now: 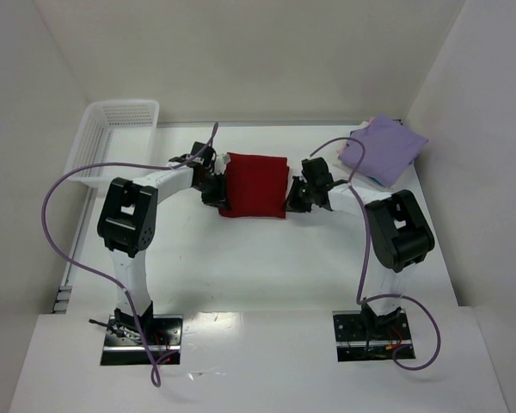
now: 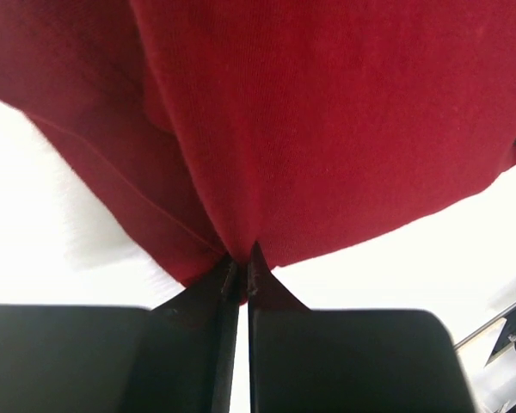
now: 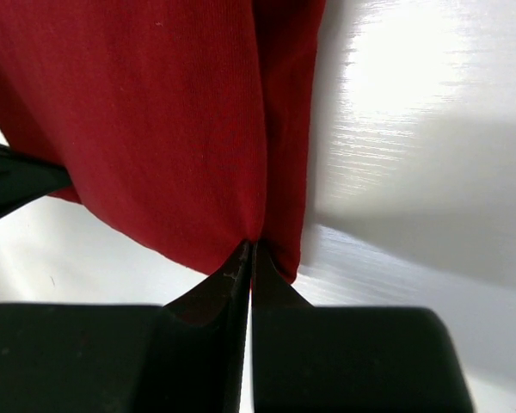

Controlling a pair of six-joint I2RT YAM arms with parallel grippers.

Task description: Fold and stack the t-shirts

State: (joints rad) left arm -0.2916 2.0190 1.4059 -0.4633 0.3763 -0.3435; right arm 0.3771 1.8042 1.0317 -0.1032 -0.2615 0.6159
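A dark red t-shirt [image 1: 254, 184], folded to a rough rectangle, lies mid-table between the two arms. My left gripper [image 1: 213, 191] is at its left edge and shut on the cloth; the left wrist view shows the red t-shirt [image 2: 327, 129] pinched at the closed tips of the left gripper [image 2: 242, 262]. At the shirt's right edge, my right gripper [image 1: 294, 200] is shut on the cloth too; the red t-shirt [image 3: 172, 129] hangs from the closed tips of the right gripper [image 3: 251, 249]. A folded lavender t-shirt [image 1: 383, 148] lies at the back right on a stack with a blue edge [image 1: 370, 180].
A white mesh basket [image 1: 110, 133] stands at the back left of the table. White walls close in the table on the left, back and right. Purple cables loop from both arms.
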